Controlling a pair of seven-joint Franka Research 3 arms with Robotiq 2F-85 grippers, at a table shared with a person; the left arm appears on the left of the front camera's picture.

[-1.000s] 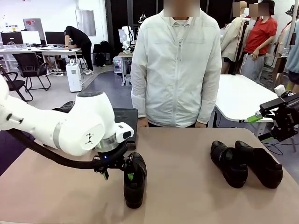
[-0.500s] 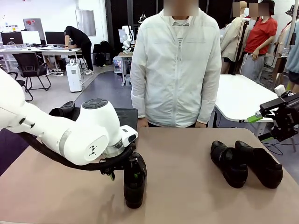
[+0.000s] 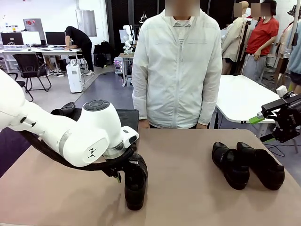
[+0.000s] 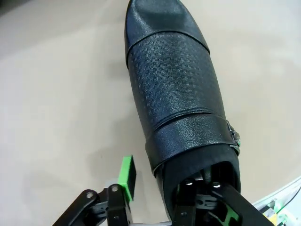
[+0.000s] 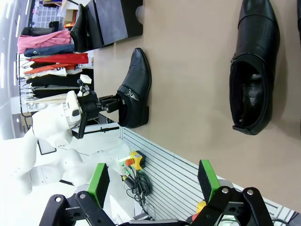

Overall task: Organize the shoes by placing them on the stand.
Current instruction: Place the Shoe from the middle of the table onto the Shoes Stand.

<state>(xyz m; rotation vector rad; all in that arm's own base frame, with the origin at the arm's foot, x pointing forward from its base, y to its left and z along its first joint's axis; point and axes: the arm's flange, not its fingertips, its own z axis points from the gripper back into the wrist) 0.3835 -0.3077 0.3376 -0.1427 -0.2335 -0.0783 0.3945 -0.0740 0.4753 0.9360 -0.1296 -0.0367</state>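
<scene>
my left end effector (image 4: pixel 164 179) straddles the side wall of one shoe (image 3: pixel 135 181) on the counter (image 3: pixel 188 193), outer pad (image 4: pixel 126 172) clear of the leather: not clamped. right end effector (image 5: pixel 153 182) gapes empty. i judge a thin one-wall hold may let it pivot and slip short of the stand (image 5: pixel 110 19).

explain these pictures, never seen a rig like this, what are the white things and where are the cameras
The white things are two robot arms at a tan table with a person opposite. One picture looks across the table from between the arms; the other two come from a camera on each wrist. On the table: a pair of shoes at right, a lone shoe at left, a black stand at the far edge. The left gripper straddles the lone shoe's side wall, one finger inside, the outer pad not touching yet. The right gripper is open and empty.
</scene>
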